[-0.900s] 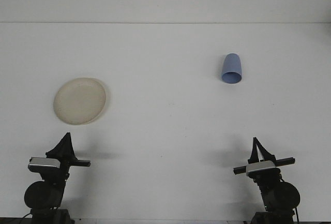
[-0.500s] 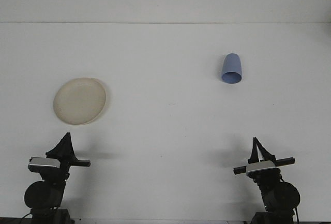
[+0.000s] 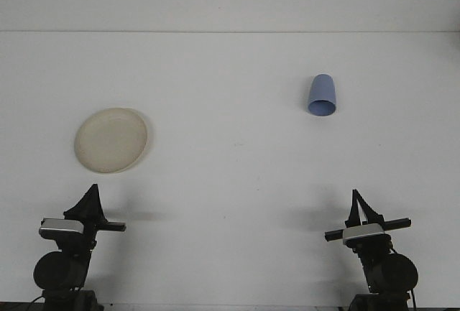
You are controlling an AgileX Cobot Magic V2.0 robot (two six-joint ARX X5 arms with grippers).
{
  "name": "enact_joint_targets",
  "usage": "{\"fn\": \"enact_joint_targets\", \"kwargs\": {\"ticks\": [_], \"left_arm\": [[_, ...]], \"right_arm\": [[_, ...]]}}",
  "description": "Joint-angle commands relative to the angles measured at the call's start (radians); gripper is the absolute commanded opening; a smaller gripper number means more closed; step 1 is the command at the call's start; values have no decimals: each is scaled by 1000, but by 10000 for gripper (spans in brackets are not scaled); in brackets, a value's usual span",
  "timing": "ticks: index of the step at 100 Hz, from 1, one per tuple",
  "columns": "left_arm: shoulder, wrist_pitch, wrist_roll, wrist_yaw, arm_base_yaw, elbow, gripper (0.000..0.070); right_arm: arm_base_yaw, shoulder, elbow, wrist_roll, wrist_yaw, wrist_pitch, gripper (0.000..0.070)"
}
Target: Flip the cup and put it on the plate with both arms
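Nothing is done yet: the blue cup (image 3: 321,95) lies upper right, the plate (image 3: 111,139) sits bare at left; left gripper (image 3: 89,202) and right gripper (image 3: 357,207) wait low, their pincers closed.

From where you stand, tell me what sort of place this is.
Probably a robot test bench rather than a kitchen: a plain white tabletop against a bare white wall, holding only a round cream plate and a blue plastic cup lying on its side, with two arm-mounted grippers, left gripper and right gripper.
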Motion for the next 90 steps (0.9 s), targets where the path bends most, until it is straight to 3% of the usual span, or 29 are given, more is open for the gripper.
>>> {"fn": "enact_joint_targets", "kwargs": {"ticks": [1, 14, 26, 36, 56, 67, 72, 84, 87, 90], "left_arm": [[-1, 10, -4, -3, -2, -20, 13], [0, 10, -4, -3, -2, -20, 13], [-1, 10, -4, -3, -2, -20, 14], [-1, 10, -4, -3, -2, -20, 13], [-1, 10, -4, -3, -2, -20, 13], [-1, 10, -4, -3, -2, -20, 13], [0, 10, -4, -3, -2, -20, 13], [-1, 10, -4, -3, -2, -20, 13], [0, 10, -4, -3, -2, -20, 13], [-1, 10, -4, -3, -2, -20, 13]], "right_arm": [[-1, 0, -2, 84, -5, 35, 0], [-1, 0, -2, 314, -2, 74, 0], [-1, 0, -2, 529, 54, 129, 0], [-1, 1, 45, 627, 85, 122, 0], [-2, 158, 278, 634, 134, -20, 0], [-2, 344, 439, 560, 164, -93, 5], [-2, 429, 502, 520, 149, -100, 90], [-2, 616, 626, 473, 111, -99, 506], [-2, 661, 650, 463, 98, -98, 557], [-2, 705, 671, 452, 81, -95, 564]]}}
